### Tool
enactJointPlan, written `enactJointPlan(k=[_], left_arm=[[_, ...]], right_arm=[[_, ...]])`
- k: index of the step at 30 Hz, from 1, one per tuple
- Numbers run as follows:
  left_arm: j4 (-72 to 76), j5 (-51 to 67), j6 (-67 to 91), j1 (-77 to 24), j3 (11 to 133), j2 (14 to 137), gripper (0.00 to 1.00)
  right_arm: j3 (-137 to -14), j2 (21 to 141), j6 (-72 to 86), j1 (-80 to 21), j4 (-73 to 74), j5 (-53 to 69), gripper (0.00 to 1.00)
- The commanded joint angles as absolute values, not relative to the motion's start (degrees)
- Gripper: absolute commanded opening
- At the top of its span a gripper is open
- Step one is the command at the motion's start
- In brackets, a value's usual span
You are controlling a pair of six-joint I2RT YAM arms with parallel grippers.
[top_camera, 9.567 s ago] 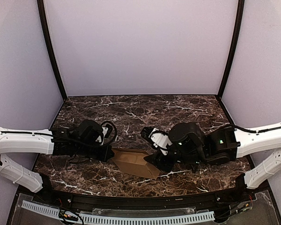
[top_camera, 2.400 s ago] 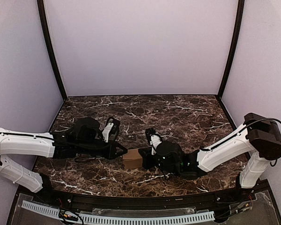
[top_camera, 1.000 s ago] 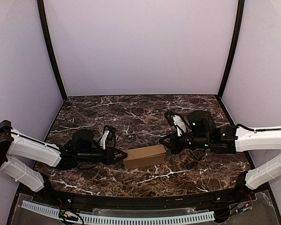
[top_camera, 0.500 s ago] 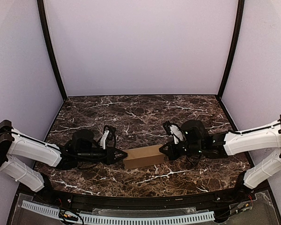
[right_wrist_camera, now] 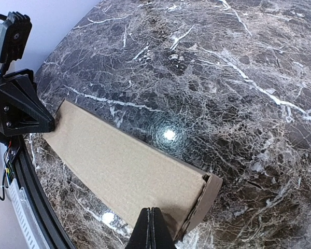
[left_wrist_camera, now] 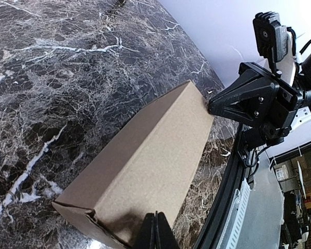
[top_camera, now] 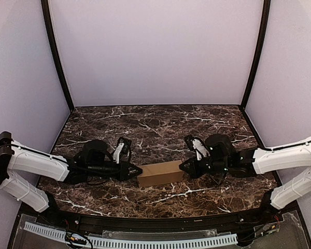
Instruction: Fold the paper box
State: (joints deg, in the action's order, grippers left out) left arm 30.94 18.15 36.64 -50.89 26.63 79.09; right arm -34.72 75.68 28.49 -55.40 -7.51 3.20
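Box (top_camera: 160, 174) lies between left tool (top_camera: 139, 170) and right tool (top_camera: 181, 166).

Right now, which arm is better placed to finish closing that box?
Right, most likely. The paper box has its end flap slightly ajar beside the right gripper, whose shut tip sits right there. The left gripper, also shut, sits at the other end, which looks closed.

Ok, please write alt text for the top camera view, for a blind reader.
A narrow brown paper box lies on a dark marble table. The shut left gripper is at its left end, the shut right gripper at its right end.
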Motion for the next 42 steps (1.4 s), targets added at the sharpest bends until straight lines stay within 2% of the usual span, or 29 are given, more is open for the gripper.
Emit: enactJointPlan(k=[1,7,12,21,30,42], left_arm=[[14.83,18.03,33.46,-50.89,29.06,77.79,0.01],[6.12,16.0,30.33,-50.88,37.54,74.13,0.01],[-2.65,12.06,26.56,-50.89,46.52,76.44,0.01],[-4.93,9.87,22.12,-50.09,54.99,88.98,0.0],[-2.77,16.26,22.61,-49.27,55.43,95.09,0.0],[1.78,18.75,26.68,-49.3,47.04,90.23,0.0]], right_arm=[[-35.5,72.15,27.13,-55.89,-3.64,3.7,0.0],[-33.73,67.5,26.35,-60.25,-5.92,1.76,0.0],[-28.19,66.47,30.58,-65.63,-10.98,-5.84,0.0],[-25.47,78.28,40.6,-70.94,-19.58,-14.81,0.0],[-28.03,89.54,46.81,-70.61,-25.62,-20.14,0.0],[-33.11,98.89,46.03,-64.43,-37.13,-9.92,0.0]])
